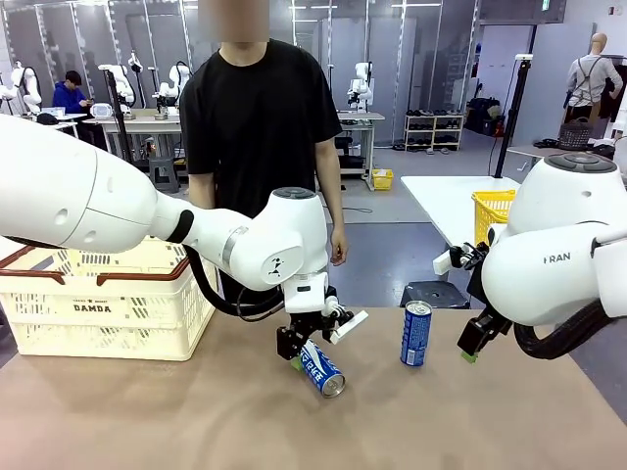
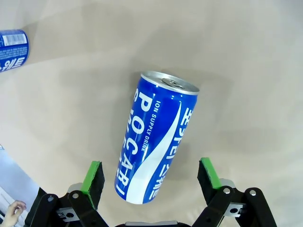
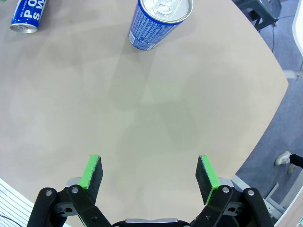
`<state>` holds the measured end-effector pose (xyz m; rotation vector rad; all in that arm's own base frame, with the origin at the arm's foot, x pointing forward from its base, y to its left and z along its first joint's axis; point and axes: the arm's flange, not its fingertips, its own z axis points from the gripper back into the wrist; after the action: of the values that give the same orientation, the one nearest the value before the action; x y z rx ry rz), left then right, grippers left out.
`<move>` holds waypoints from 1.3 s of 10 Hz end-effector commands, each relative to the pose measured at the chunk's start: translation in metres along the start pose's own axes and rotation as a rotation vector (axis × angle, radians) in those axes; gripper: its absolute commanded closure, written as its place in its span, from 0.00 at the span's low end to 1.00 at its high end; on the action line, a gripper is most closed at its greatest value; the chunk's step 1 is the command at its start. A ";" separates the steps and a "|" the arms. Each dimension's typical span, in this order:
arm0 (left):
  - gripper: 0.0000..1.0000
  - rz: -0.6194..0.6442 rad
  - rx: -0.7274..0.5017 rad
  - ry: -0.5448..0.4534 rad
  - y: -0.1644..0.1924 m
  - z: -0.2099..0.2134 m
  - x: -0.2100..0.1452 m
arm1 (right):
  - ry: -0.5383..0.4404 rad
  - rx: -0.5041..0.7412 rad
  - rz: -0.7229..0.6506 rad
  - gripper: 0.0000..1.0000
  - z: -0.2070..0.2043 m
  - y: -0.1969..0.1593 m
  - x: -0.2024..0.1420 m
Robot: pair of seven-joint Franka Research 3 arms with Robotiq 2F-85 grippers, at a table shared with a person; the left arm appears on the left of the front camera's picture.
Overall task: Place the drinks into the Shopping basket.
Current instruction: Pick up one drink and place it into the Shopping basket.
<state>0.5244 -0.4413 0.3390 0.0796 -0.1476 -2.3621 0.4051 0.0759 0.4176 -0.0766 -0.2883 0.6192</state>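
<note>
— Pocari Sweat can (image 2: pixel 156 142): status?
— Lying on the bench (image 2: pixel 246 56) between the spread left fingers (image 2: pixel 92 182), untouched. Second can (image 1: pixel 416 335) stands upright near the spread, empty right fingers (image 3: pixel 92 177).
— Hazard?
— The can lies skewed across the gap, so uneven pad contact may roll or eject it.
— Unclear?
— Shopping basket (image 1: pixel 108 304) sits at far left. The left arm hides its interior, so its contents cannot be told.

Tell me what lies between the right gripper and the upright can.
Nothing: in the right wrist view, bare table stretches from the open right gripper to the upright can. The lying can sits off to one side.
</note>
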 end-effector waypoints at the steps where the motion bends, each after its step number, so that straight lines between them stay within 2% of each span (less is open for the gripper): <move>1: 0.00 -0.046 -0.042 -0.019 0.005 -0.002 -0.001 | 0.002 0.001 -0.004 0.01 -0.001 0.000 -0.001; 7: 0.00 -0.112 -0.064 -0.048 0.011 -0.016 -0.006 | 0.002 0.001 -0.004 0.01 -0.001 0.000 -0.001; 11: 0.00 -0.142 -0.095 -0.101 0.009 -0.025 -0.009 | 0.002 0.001 -0.004 0.01 -0.001 0.000 -0.001; 13: 0.17 -0.145 -0.088 -0.124 0.009 -0.025 -0.010 | 0.002 0.001 -0.004 0.01 -0.001 0.000 -0.001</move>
<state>0.5368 -0.4433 0.3094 -0.0420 -0.0895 -2.4985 0.4051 0.0759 0.4176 -0.0766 -0.2883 0.6192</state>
